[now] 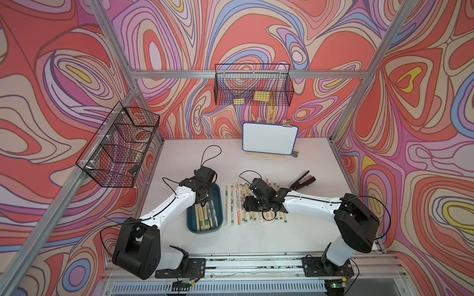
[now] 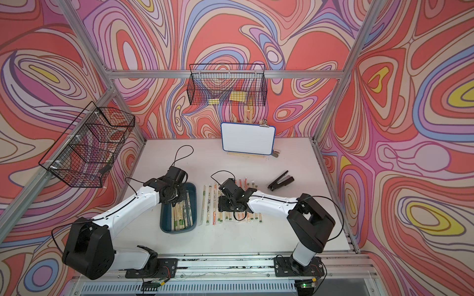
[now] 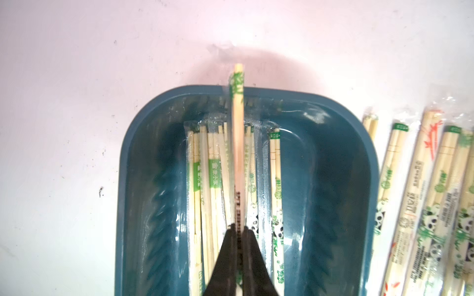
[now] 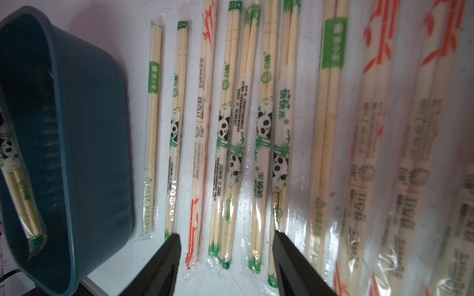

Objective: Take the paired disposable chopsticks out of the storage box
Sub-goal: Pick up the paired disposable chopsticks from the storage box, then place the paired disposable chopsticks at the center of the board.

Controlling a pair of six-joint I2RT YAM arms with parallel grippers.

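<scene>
The storage box [image 3: 372, 179] is a dark teal tray, seen in both top views [image 1: 219, 205] [image 2: 195, 202], and several sleeved chopstick pairs [image 1: 205, 221] lie in it. My left gripper [image 3: 238, 226] reaches down into the box [image 1: 205, 202] and is shut on one pair of disposable chopsticks [image 3: 238, 143]. That pair's far end sticks out over the box's rim. Several more pairs [image 4: 225, 123] lie in a row on the table to the right of the box [image 4: 89, 128]. My right gripper [image 4: 225, 238] hovers open just above this row, holding nothing.
A black stapler-like tool [image 1: 304, 180] lies to the right behind the row. A small whiteboard [image 1: 269, 138] stands at the back of the table. Black wire baskets hang on the back wall [image 1: 252, 87] and on the left wall [image 1: 120, 146].
</scene>
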